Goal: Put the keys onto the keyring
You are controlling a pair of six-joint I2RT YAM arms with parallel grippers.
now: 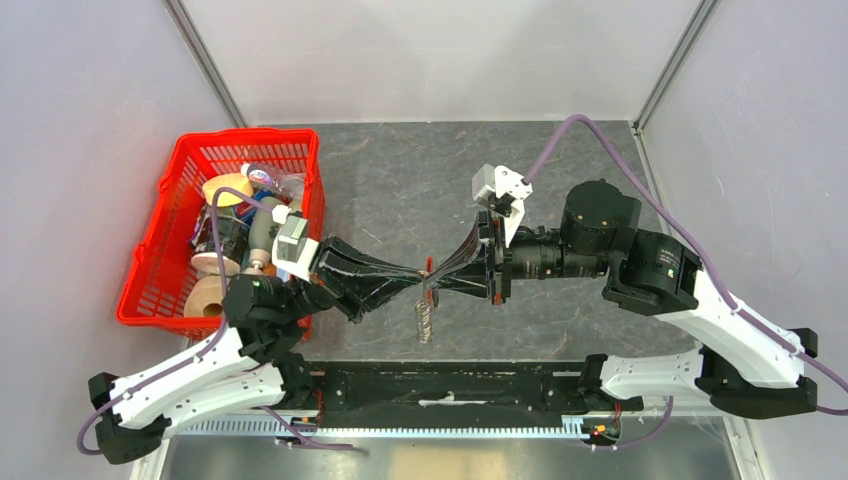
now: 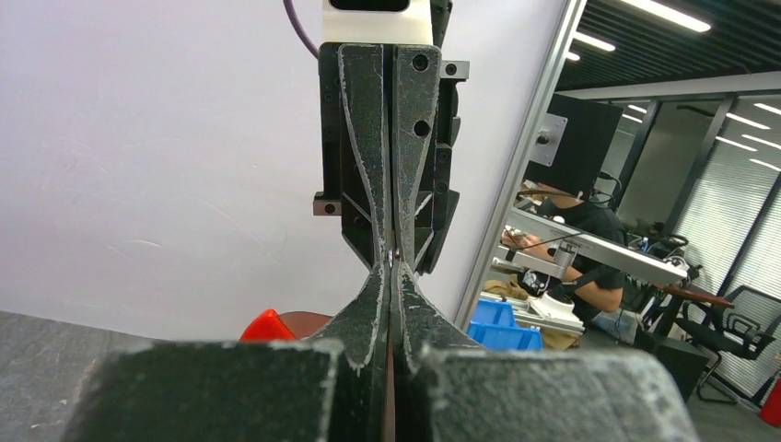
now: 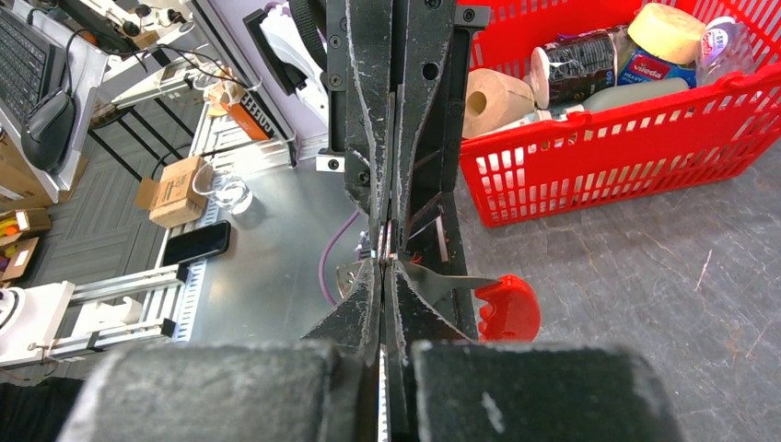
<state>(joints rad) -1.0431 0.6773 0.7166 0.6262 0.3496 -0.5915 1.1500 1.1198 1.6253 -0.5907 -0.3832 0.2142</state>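
left gripper (image 1: 416, 279) clamped on keyring (image 1: 426, 312) hung below tips | right gripper (image 1: 438, 281) closed tight, tips met with left | its grasped item cannot be told

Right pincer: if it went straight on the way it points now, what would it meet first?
The left pincer: both shut tips stand nose to nose, the right pincer aimed straight at it. The keyring dangles at that meeting point and may be touched too; depth is unclear.
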